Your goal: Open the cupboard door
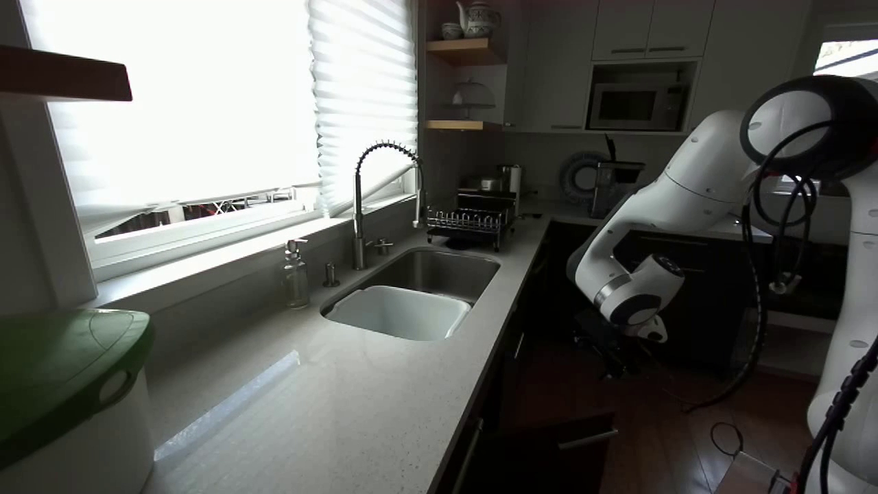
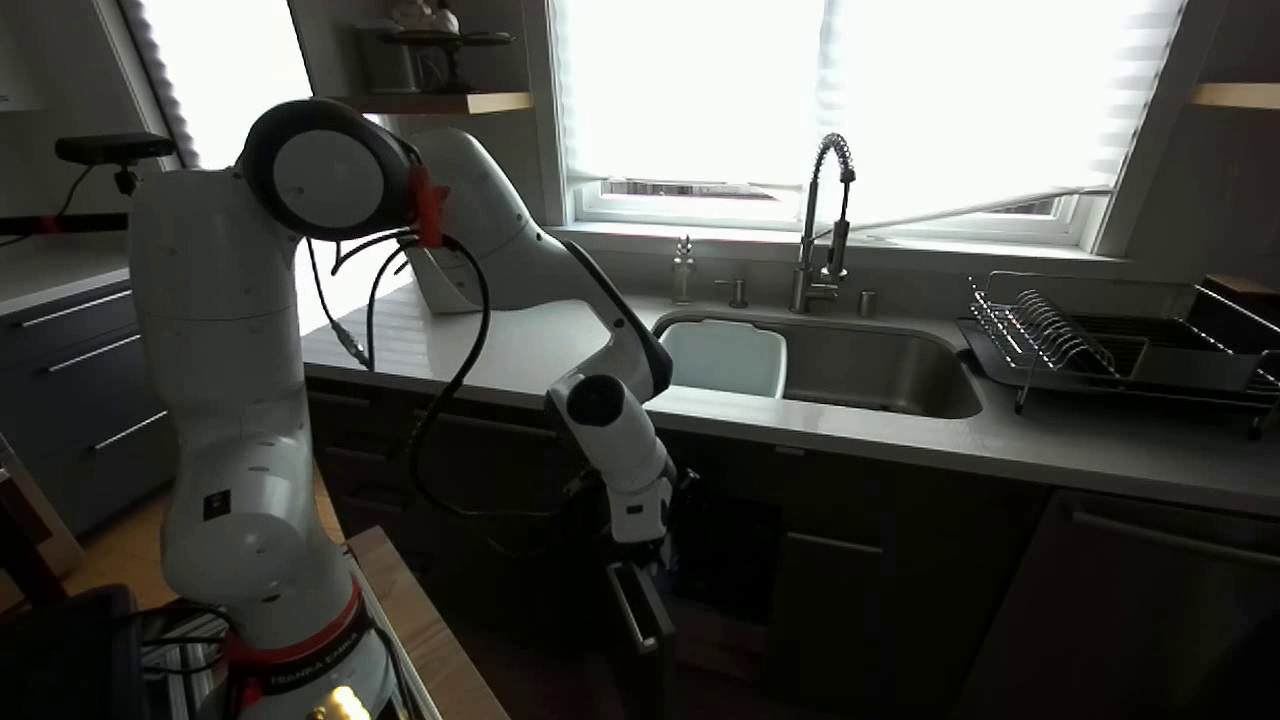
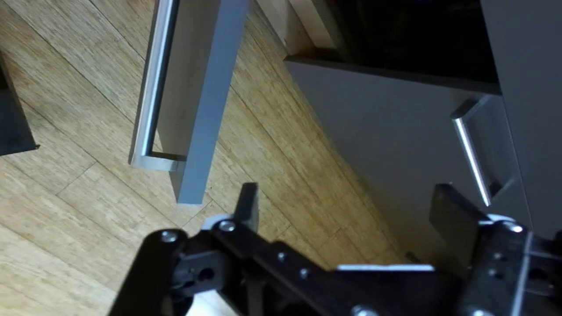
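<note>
Cupboard door (image 3: 208, 101) stands open w/ metal handle (image 3: 153, 83); claw (image 3: 344, 197) spread wide nr door.

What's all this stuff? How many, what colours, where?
Open cupboard door: 1, grey, above the floor
Closed door: 1, grey, beside the dark opening
Sink: 1, silver, in the pale counter
Tub: 1, white, in the sink
Tap: 1, silver, behind the sink
Soap bottle: 1, clear, near the tap
Dish rack: 1, black and silver, beside the sink
Container: 1, white, green lid, on the counter
Blinds: at least 2, white, over the window
Shelves: at least 3, brown, up high
Teapot: 1, pale, on a shelf
Microwave: 1, grey, at the back
Robot arm: 1, white, beside the counter
Claw: 1, black, open, above the floor
</note>
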You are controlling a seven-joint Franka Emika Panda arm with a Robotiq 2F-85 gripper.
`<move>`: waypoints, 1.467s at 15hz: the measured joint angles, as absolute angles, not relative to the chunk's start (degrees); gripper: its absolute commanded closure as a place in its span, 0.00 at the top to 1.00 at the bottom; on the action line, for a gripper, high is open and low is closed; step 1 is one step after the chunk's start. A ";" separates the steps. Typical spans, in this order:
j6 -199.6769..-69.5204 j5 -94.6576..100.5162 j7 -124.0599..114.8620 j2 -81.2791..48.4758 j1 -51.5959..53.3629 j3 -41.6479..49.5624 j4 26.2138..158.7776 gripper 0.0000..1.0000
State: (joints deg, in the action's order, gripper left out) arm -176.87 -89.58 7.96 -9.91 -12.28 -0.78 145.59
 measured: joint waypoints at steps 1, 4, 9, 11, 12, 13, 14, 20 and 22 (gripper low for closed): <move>-172.93 -88.19 10.75 -10.51 -13.62 0.27 145.17 0.74; -163.19 -83.05 17.62 -13.97 -16.83 2.57 143.00 0.50; -154.43 -69.33 21.95 -22.59 -18.84 4.63 136.97 0.12; -151.70 -63.12 22.05 -25.65 -18.85 5.10 134.42 0.00; -150.38 -60.04 22.05 -27.02 -18.68 5.46 133.19 0.00; -149.06 -56.80 22.05 -28.34 -18.47 5.90 131.93 0.00; -147.65 -53.54 22.00 -29.54 -18.40 6.20 130.77 0.00; -134.74 -33.63 20.63 -34.38 -18.71 7.84 124.75 0.00; -128.74 -28.32 20.39 -35.19 -19.18 7.83 122.62 0.00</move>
State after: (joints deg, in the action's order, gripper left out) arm -128.74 -28.32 20.39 -35.19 -19.18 7.83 122.62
